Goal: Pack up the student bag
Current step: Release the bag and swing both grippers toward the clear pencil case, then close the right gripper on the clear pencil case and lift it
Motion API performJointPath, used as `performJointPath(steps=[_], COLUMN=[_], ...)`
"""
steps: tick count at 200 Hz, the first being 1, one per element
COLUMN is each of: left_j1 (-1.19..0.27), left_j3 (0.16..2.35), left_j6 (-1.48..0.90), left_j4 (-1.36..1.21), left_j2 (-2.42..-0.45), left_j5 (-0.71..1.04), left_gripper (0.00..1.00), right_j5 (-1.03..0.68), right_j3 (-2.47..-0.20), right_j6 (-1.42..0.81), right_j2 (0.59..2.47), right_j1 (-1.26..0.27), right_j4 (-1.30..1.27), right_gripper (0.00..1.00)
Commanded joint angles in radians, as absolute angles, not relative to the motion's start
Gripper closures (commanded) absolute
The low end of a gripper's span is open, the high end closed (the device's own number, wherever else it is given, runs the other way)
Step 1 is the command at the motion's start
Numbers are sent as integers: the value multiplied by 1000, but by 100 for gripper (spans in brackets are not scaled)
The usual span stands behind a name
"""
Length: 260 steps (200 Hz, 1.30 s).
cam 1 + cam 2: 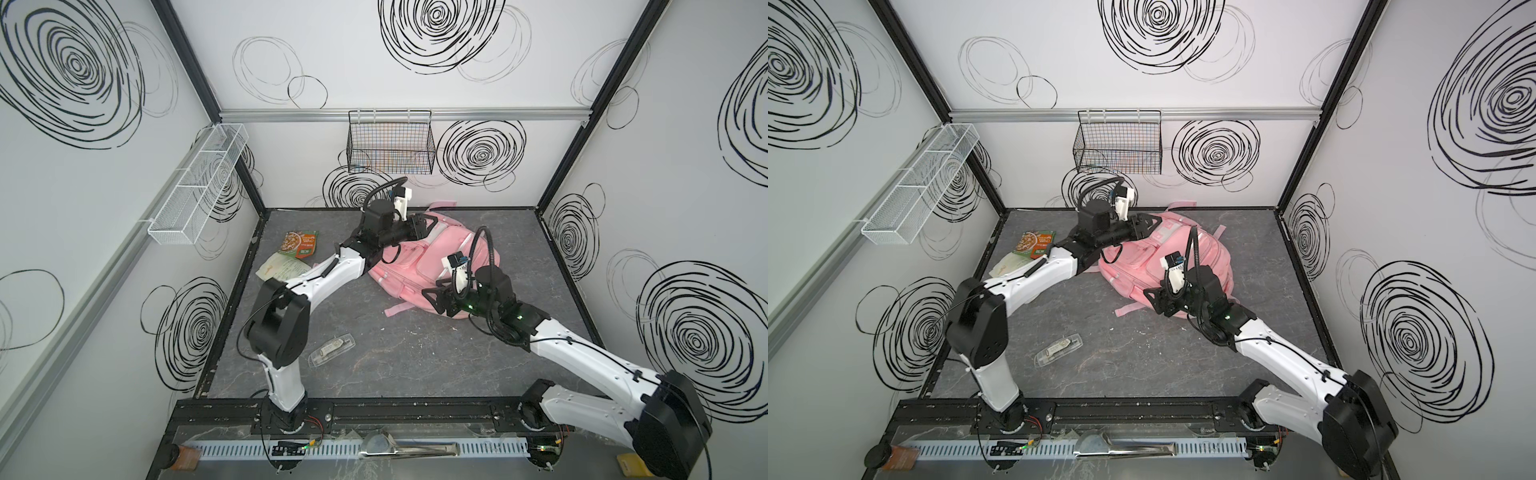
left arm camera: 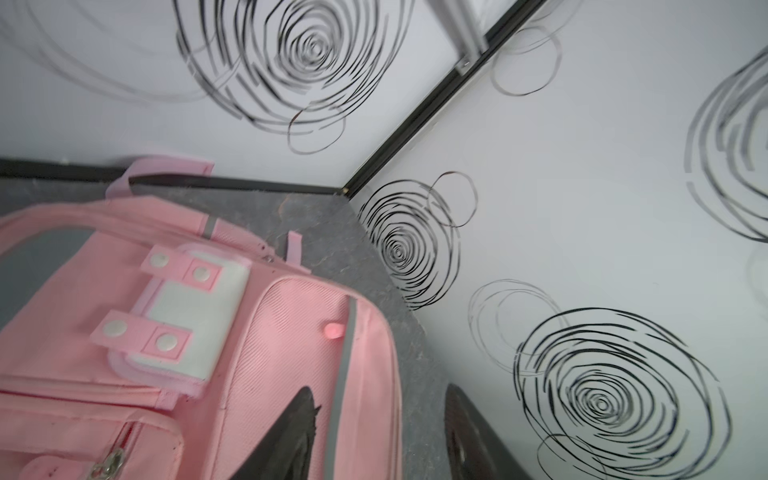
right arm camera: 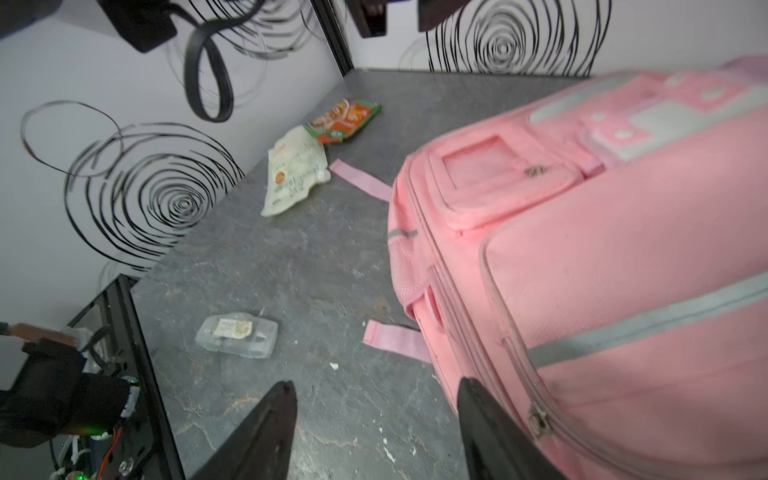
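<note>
Bag (image 1: 436, 253) (image 1: 1142, 266) (image 2: 270, 353) (image 3: 602, 249) lies flat, front up, at back-ctr of table (image 1: 415, 374), top loop twd back wall. The white-flap pocket w/ two snap tabs is near that top end. Two pink straps (image 3: 395, 338) lie flat on table off bag's left side.

L gripper (image 1: 420, 226) (image 1: 1140, 222) (image 2: 380, 395) is at bag's top end, by the white-flap pocket. Jaws spread, nothing btwn them. In its wrist view one finger is over bag's side edge and the other is past it. Contact w/ fabric: can't tell.

R gripper (image 1: 434, 301) (image 1: 1156, 301) (image 3: 376, 386) is low at bag's near end. Jaws spread too, empty. In its wrist view one finger is over bare table, the other over bag's corner beside a zip pull (image 3: 540, 422). Touching or not: can't tell.

Snack pack (image 1: 300, 244) (image 1: 1034, 243) (image 3: 343, 120) and white pouch (image 1: 282, 270) (image 1: 1009, 266) (image 3: 295, 174) lie together at back-left of table, left of bag, edges overlapping, pouch partly under L arm in both top views. Clear case (image 1: 332, 351) (image 1: 1057, 350) (image 3: 237, 336) lies alone front-left, well apart from bag.

Black basket (image 1: 390, 143) hangs on back wall, white basket (image 1: 199, 183) on left wall.
</note>
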State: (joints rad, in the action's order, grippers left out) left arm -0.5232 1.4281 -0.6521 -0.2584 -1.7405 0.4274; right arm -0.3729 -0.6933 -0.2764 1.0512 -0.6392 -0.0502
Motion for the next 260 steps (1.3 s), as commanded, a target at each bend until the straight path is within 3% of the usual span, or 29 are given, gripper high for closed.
performJointPath(steps=[1,19,29,73,96,108,115,163,217,260], left_j1=[-491,-465,-448,-394,-367,-349,-332,-218,-183,-184], left_j3=[1396,1331,1279,1073,947,877,837,681,659,639], left_j6=[-502,-433,-383,-317,-297,-309,-317,-353,-337,-353], left_j4=[-228,-129,-72,207,250,239,225,152,174,166], left_j2=[-1599,-1445,-1352,-1005,-869,-805,-768,-571,-567,-549], left_j5=[425,373,330,59,-61,-128,-160,-279,-260,-276], left_gripper=[46,45,40,29,18,0,4,4,4,4], right_j5=[-460,-558,-619,-746,-803,-818,-807,-724,-609,-581], right_j3=[-748,-763,-788,-969,-989,-993,-1009,-1229,-1489,-1581], right_j6=[-212,-112,-23,407,460,458,470,572,583,632], right_j2=[993,1020,1063,1356,1503,1585,1638,1946,2193,2287], right_j1=[-662,-709,-744,-955,-1017,-1038,-1052,-1106,-1127,-1127], right_j4=[-68,-137,-143,-35,-160,-231,-243,-134,9,122], right_gripper=[33,34,34,32,31,31,30,27,26,25])
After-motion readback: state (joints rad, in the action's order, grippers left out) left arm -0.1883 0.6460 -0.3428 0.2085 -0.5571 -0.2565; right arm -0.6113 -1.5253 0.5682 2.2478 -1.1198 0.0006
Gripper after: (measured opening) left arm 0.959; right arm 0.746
